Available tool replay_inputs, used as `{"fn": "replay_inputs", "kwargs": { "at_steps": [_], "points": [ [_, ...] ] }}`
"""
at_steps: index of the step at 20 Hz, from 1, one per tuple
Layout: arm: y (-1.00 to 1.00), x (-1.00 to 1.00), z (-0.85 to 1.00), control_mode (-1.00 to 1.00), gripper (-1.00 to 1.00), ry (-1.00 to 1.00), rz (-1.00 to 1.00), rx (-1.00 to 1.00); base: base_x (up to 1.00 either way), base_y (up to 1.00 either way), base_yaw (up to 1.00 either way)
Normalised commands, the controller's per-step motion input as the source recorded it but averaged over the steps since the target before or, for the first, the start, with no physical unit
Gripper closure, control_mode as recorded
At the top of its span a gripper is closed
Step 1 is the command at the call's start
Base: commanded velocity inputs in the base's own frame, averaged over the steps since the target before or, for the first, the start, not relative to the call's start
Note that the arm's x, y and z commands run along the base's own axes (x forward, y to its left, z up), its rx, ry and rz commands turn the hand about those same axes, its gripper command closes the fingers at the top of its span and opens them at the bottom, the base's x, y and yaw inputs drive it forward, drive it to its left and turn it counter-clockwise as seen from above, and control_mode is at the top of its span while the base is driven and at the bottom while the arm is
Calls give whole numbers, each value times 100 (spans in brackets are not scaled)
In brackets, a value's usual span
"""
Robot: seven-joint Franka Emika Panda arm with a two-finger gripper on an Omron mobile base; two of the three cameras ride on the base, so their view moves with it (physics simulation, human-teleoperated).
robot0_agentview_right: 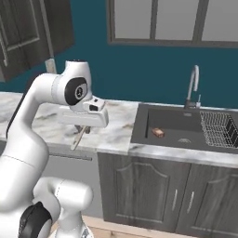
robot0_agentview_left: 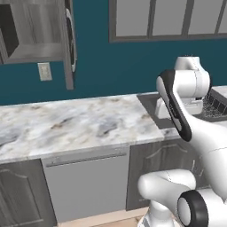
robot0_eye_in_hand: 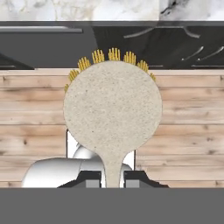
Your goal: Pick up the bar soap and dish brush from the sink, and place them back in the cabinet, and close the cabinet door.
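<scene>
While the gripper [robot0_eye_in_hand: 113, 177] pinches the thin handle of the dish brush [robot0_eye_in_hand: 113, 109], jaws pressed against it from both sides, the round cream head with its yellow bristles hangs out in front of the hand. From the right base view the brush [robot0_agentview_right: 80, 138] dangles below the hand, just off the front edge of the counter [robot0_agentview_right: 116, 130] and well to the left of the sink [robot0_agentview_right: 174, 123]. So the brush is out of the basin but not yet on the shelf.

The bar soap [robot0_agentview_right: 158, 133] lies on the sink floor, near the round drain [robot0_agentview_right: 184, 140], untouched. That leaves most of the job: carry the brush up to the cabinet [robot0_agentview_left: 33, 40], come back for the soap, then swing the cabinet door [robot0_agentview_left: 69, 44] closed. The door stands open, edge-on, in the left base view, and the grey shelf inside looks bare as far as I can see.

Around the sink, the curved faucet [robot0_agentview_right: 193, 86] rises behind the basin and the wire dish rack [robot0_agentview_right: 218, 128] sits at its right end. A wall outlet [robot0_agentview_left: 45, 71] sits under the cabinet. The open door's edge is likely the main thing to steer around on the way up.
</scene>
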Motion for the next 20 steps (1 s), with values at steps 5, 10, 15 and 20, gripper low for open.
{"fn": "replay_inputs", "kwargs": {
  "at_steps": [5,10,15,20],
  "points": [
    [0,0,0,100,100,0,0,0,0,70,-5],
    [0,0,0,100,100,0,0,0,-29,42,-4],
    [0,0,0,100,100,0,0,0,-30,53,-2],
    [0,0,0,100,100,0,0,0,-16,70,0]
  ]
}}
